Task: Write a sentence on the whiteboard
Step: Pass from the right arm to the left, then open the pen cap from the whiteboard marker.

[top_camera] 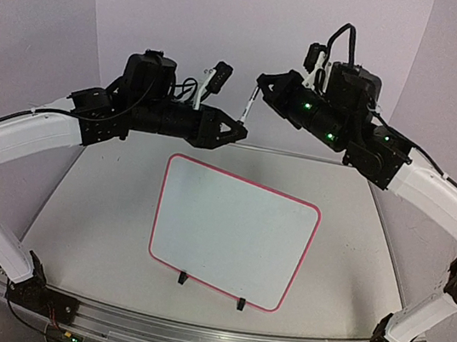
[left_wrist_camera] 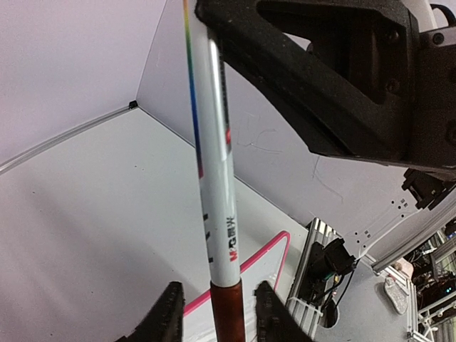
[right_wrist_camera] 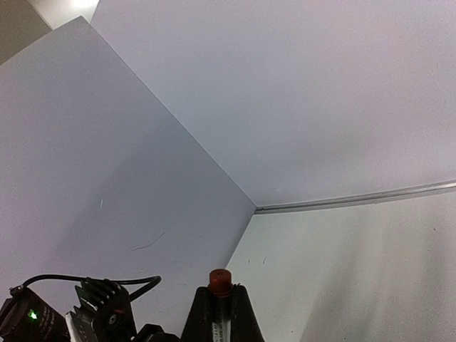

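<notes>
Marker (top_camera: 249, 105) is clamped in the closed right gripper (top_camera: 267, 85), its barrel angled down to the left gripper (top_camera: 236, 129). The 2 left jaws flank the red cap (left_wrist_camera: 228, 313) with slim gaps showing, probably for uncapping. The whiteboard (top_camera: 233, 228) lies below both grippers, blank.

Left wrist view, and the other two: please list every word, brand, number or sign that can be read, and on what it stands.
"M&G 晨光", on the white barrel of the marker, near its dark red end; small, so the reading is not certain.
Small black marks higher on that barrel: too blurred to read.
On the whiteboard: no writing visible.
Nothing else readable.
</notes>
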Robot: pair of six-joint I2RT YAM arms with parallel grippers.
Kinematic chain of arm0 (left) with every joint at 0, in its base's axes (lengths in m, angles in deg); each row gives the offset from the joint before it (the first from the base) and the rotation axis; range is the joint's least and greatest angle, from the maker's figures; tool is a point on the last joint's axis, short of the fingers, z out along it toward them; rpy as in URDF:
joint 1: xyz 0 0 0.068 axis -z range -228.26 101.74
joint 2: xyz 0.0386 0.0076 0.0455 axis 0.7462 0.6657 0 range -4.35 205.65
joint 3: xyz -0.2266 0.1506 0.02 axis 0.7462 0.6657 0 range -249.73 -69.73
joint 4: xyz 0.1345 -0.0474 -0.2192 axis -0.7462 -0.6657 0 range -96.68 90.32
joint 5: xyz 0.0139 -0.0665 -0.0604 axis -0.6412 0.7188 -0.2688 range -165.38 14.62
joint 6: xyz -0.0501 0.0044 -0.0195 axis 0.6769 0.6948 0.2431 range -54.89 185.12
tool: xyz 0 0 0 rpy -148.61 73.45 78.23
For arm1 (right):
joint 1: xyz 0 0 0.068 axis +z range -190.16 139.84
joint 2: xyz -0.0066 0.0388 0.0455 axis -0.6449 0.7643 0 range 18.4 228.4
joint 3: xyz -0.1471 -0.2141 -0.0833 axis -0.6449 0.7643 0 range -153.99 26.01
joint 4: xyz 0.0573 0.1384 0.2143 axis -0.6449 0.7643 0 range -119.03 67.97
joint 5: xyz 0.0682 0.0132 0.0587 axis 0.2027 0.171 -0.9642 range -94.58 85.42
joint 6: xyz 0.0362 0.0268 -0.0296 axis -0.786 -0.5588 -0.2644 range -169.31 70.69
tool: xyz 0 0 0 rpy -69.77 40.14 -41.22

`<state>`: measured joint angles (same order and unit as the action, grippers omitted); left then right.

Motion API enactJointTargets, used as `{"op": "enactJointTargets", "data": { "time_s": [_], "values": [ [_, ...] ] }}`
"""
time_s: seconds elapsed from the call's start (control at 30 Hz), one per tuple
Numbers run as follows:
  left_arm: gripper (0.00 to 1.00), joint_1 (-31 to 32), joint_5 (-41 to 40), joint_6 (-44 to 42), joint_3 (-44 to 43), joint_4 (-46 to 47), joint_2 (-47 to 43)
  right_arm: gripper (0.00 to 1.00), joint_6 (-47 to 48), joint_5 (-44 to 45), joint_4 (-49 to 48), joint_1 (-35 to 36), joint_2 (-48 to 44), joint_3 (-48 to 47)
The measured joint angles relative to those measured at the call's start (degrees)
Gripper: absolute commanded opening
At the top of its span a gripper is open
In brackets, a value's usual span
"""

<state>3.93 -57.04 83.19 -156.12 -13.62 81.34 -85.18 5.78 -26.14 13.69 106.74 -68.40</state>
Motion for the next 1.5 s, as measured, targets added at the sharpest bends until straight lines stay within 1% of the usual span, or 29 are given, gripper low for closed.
{"op": "enactJointTargets", "data": {
  "time_s": [0.07, 0.13, 0.17, 0.23, 0.3, 0.33, 0.4, 0.47, 0.53, 0.67, 0.77, 0.83, 0.97, 1.1, 1.2, 1.37, 1.4, 1.5],
  "values": [
    [0.05, 0.0, 0.0, -0.3, 0.0, 0.1, 0.0, 0.00, -0.1, 0.2, -0.2, 0.0, -0.2, 0.4],
    [0.00, 0.0, -0.1, 0.0, 0.5, 0.2, 0.0, 0.00, -0.2, 0.4, -0.3, 0.0, -0.5, 1.1],
    [0.00, 0.0, -0.3, -0.1, 0.8, 0.2, 0.0, 0.05, -0.2, 0.4, -0.3, 0.0, -0.7, 1.5],
    [0.00, -0.1, -0.1, -0.5, 1.0, 0.1, 0.0, 0.30, -0.2, 0.8, 0.2, 0.0, -1.1, 2.0],
    [0.00, 0.0, 0.2, -1.5, 1.0, -0.6, 0.0, 0.49, 0.3, 1.1, 1.8, 0.2, -1.5, 2.3],
    [0.00, 0.0, 0.4, -2.0, 1.0, -1.1, -0.1, 0.57, 0.8, 1.3, 2.9, 0.2, -1.8, 2.3],
    [0.00, 0.0, 1.0, -3.9, 1.0, -2.9, -0.4, 0.68, 2.1, 1.7, 6.0, 0.2, -2.5, 2.2],
    [0.00, 0.0, 1.5, -5.9, 1.0, -5.5, -1.1, 0.74, 3.8, 1.8, 10.4, 0.2, -3.2, 1.6],
    [0.00, 0.0, 2.3, -8.1, 0.7, -8.9, -2.0, 0.76, 6.0, 1.2, 15.9, 0.2, -3.7, -0.5],
    [0.00, 0.0, 5.1, -12.9, -1.6, -16.1, -3.1, 0.81, 10.1, -2.0, 28.1, 0.2, -3.8, -8.4],
    [0.00, 0.0, 7.1, -17.1, -3.7, -21.9, -3.2, 0.81, 12.6, -4.9, 39.2, -0.3, -3.2, -17.5],
    [0.00, 0.0, 8.3, -19.8, -4.9, -26.0, -3.1, 0.82, 13.7, -8.3, 43.9, -0.9, -3.0, -21.5],
    [0.00, 0.0, 11.1, -24.8, -5.6, -31.9, -3.1, 0.82, 15.0, -17.7, 50.3, -2.5, -2.6, -23.2],
    [0.00, 0.0, 15.5, -29.1, -5.6, -36.6, -2.8, 0.76, 15.6, -27.9, 54.9, -3.0, 0.9, -23.2],
    [0.00, 0.0, 18.1, -30.8, -6.1, -38.8, -2.1, 0.69, 16.1, -34.2, 56.5, -3.0, 3.7, -22.5],
    [0.00, 0.0, 21.6, -33.0, -6.3, -41.1, -0.8, 0.48, 16.5, -43.5, 56.9, -3.0, 6.6, -21.1],
    [0.00, 0.0, 22.1, -33.3, -6.3, -41.5, -0.6, 0.46, 16.5, -45.3, 56.8, -3.0, 7.0, -20.9],
    [0.00, 0.0, 22.7, -34.0, -6.3, -42.6, -0.1, 0.44, 16.3, -49.9, 55.9, -3.0, 7.7, -20.4]
  ]
}}
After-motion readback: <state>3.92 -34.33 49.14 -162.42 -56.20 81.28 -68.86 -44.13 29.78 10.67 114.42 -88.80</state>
